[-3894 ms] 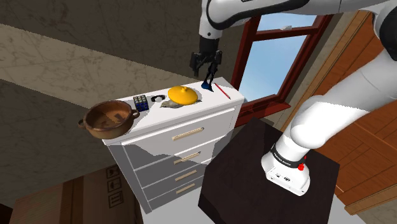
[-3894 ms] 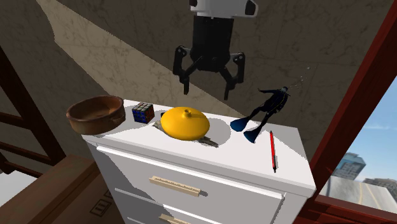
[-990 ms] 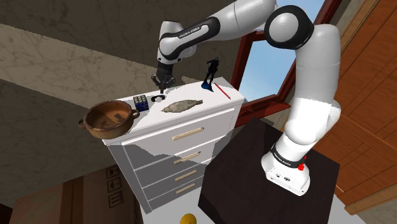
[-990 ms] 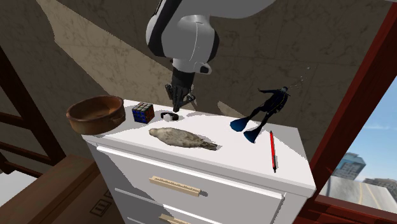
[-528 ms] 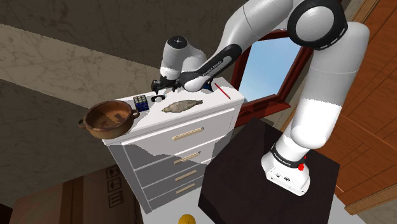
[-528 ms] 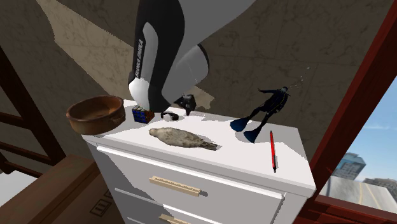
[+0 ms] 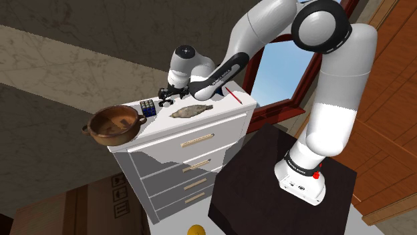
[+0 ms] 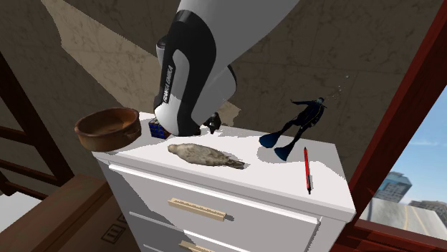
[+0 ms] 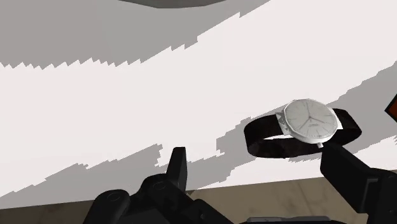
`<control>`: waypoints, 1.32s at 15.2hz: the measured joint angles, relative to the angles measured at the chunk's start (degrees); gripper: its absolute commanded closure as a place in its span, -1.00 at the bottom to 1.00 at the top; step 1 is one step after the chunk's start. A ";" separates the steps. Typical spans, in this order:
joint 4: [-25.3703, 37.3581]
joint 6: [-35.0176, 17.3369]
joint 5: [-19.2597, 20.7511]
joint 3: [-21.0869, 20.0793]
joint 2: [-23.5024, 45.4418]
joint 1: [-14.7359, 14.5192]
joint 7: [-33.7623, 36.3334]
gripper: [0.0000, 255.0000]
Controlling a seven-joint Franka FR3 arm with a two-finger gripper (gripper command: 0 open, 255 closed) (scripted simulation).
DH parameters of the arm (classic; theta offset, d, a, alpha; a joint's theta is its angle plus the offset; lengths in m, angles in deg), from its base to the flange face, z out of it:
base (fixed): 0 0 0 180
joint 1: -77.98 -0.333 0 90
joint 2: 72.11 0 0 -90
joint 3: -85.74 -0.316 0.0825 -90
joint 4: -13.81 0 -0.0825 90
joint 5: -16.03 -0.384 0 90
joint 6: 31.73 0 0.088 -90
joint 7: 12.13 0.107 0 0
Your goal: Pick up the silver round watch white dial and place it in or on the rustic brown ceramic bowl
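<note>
In the shoulder view, the white arm bends down over a white chest of drawers [image 7: 194,143]. Its black two-finger gripper [image 7: 164,94] hangs low over the far left part of the top, just beyond a multicoloured puzzle cube [image 7: 148,107]. The rustic brown round bowl [image 7: 115,125], with two small handles, sits at the left end of the top, near the cube and overhanging the corner. A grey seal-shaped figure [image 7: 190,111] lies mid-top and a thin red pen [image 7: 232,95] lies at the right end.

In the second exterior view, the forearm stands in front of the spot being worked. The bowl is at the left, the seal figure is near the front edge, and a dark blue diver figurine [image 8: 297,125] stands to the right beside the pen.

In the wrist view, the silver round watch with a white dial and black strap [image 9: 310,121] rests on the white top, dial up. The fingers stand apart and hold nothing. The watch lies just ahead of one finger [image 9: 356,175], well off the line midway to the other.

To grasp it well, the hand should probably shift sideways until the case is centred. It can then lower until the tips straddle the case and close across it. The case looks small and smooth, so an off-centre pinch may flick it away. Lifting straight up should clear the cube before the carry left to the bowl.
</note>
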 measured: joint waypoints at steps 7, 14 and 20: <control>0.03 -0.03 0.06 0.03 0.06 -0.02 0.05 1.00; 0.05 -0.02 0.07 0.06 0.02 -0.01 0.06 1.00; 0.28 2.56 -3.36 -1.62 -2.58 1.08 -3.18 1.00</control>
